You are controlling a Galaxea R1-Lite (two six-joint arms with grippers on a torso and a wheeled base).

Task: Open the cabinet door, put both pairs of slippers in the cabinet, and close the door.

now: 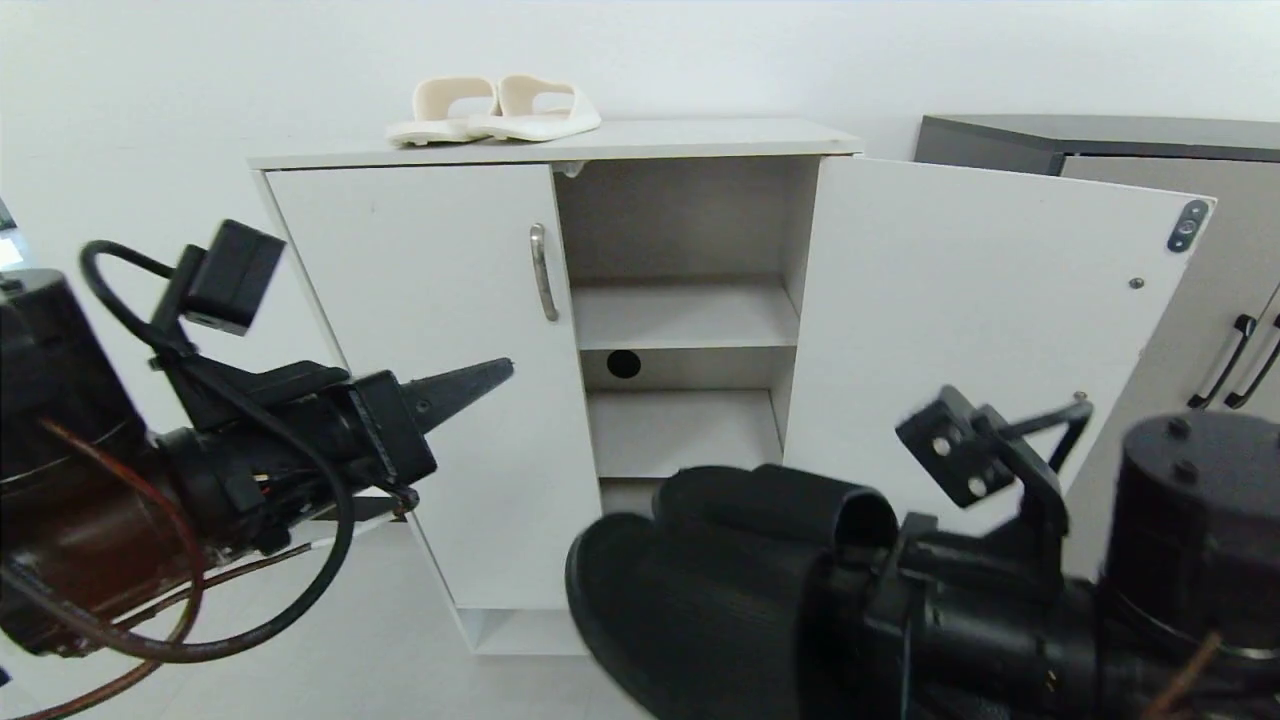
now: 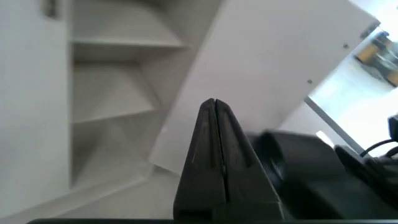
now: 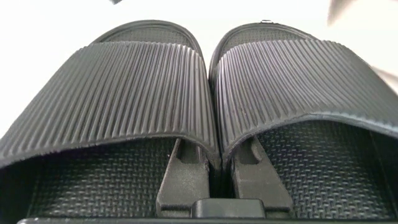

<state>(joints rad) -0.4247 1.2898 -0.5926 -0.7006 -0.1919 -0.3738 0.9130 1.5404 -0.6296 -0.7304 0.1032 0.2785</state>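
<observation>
Black slippers (image 3: pixel 149 87) — ribbed straps; pinched in right gripper (image 3: pixel 214 155); left gripper (image 2: pixel 214 112) — jaws together

The left gripper (image 1: pixel 497 374) was black and pointed. Thick black and thin reddish-brown cables (image 1: pixel 345 530) looped beneath it.

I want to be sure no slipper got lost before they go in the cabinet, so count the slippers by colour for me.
Cream slippers, on top of the cabinet: 2
Black slippers, held in the right gripper: 2
Total: 4
</observation>
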